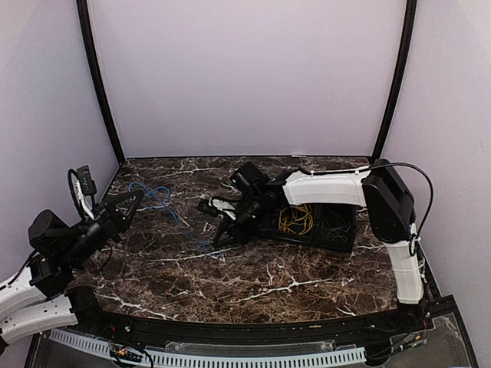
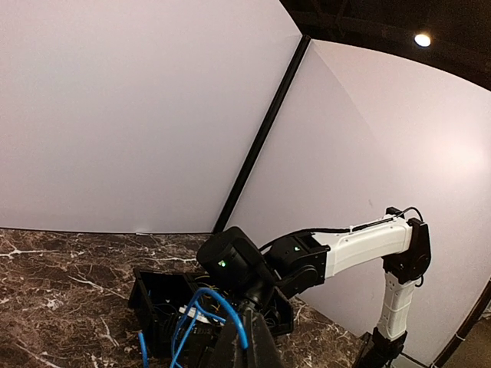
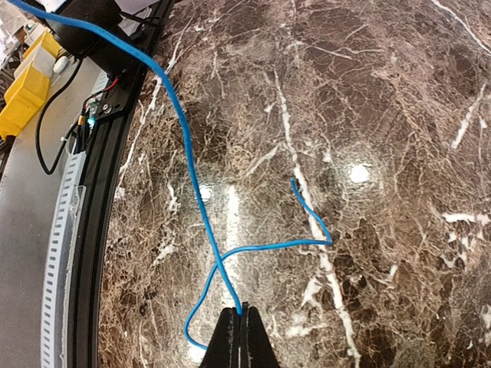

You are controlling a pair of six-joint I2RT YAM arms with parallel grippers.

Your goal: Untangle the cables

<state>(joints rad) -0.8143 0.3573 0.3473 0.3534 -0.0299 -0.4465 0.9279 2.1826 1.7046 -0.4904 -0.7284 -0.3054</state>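
At the left of the worktop [image 1: 253, 276], the left hand [image 1: 130, 202] has its fingers pressed together on a loose bunch of the blue cable [image 1: 157, 195]. That cable trails rightward across the marble to the right hand [image 1: 221, 233], near the middle. This hand pinches the cable low over the surface, with a small loop and a free end lying beside its tips. Further right, under the white forearm, sits a black tray [image 1: 347, 230]. It holds a yellow cable [image 1: 296, 220] in a coil, with a dark cable [image 1: 334, 224] beside it
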